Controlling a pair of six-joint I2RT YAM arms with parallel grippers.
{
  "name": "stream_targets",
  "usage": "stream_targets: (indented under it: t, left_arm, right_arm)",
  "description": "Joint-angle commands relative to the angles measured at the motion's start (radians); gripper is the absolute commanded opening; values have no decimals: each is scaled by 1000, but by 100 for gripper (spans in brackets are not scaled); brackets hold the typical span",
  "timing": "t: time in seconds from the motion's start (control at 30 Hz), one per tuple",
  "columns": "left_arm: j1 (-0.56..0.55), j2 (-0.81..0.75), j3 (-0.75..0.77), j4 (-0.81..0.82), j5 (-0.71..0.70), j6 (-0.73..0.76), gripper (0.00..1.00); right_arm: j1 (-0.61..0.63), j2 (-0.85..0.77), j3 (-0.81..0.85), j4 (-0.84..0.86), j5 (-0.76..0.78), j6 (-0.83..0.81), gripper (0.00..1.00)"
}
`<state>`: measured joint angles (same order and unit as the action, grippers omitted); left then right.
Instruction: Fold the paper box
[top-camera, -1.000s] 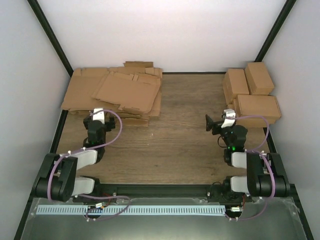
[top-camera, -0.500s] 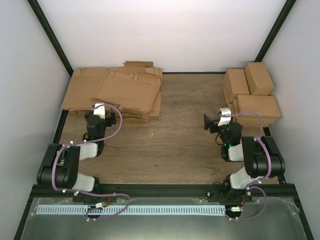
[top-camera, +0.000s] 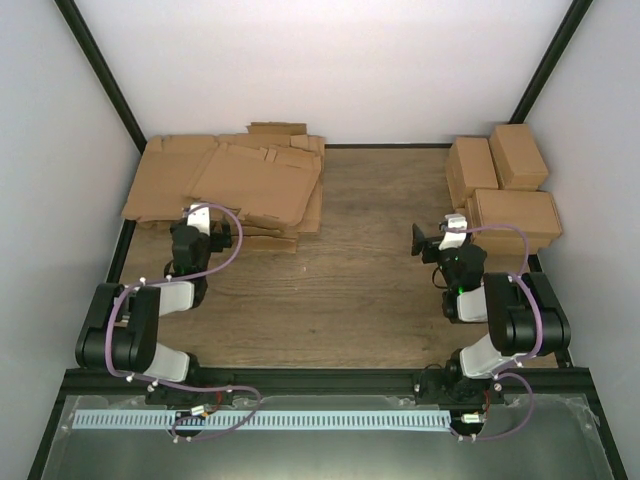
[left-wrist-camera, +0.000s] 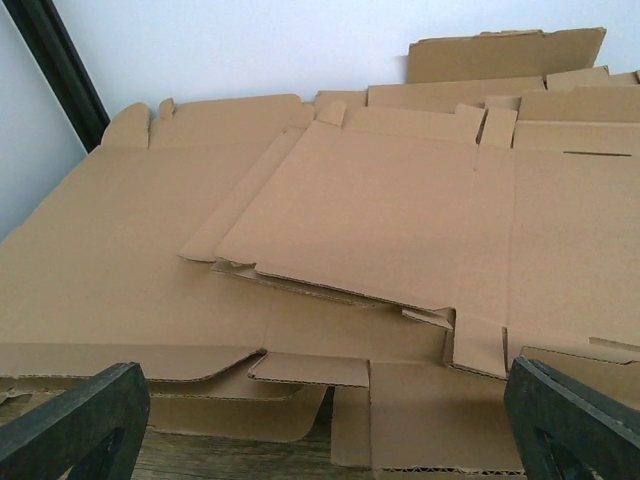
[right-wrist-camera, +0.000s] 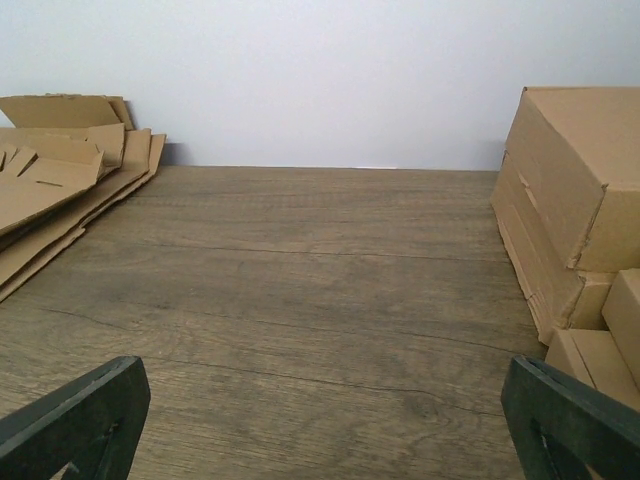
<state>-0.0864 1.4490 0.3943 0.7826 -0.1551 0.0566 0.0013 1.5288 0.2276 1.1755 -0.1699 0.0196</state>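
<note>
Small plain brown oblong cardboard boxes (top-camera: 514, 214) form a stacked cluster at the far right corner of the wooden table (top-camera: 360, 285), touching one another. All are folded shut, lying flat. Two stacks sit farther back, one nearer.

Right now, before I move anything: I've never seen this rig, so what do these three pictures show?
Two robot arms with two-finger grippers sit at the near edge of the table. The overhead picture looks down from behind them. The other two come from a camera on each wrist. The left gripper faces a stack of flat cardboard sheets at the far left. The right gripper looks across bare wood, with folded boxes at the far right. Both grippers are open and hold nothing.
</note>
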Motion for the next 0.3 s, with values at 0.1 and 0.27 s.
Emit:
stream_targets:
  t: [0.1,0.27]
  left_arm:
    - [2,2,15,15,3,-11,100]
    - [1,-1,11,17,6,-10,100]
  right_arm:
    - [-3,5,22,39,23,-1,100]
    - [-3,5,23,38,23,-1,100]
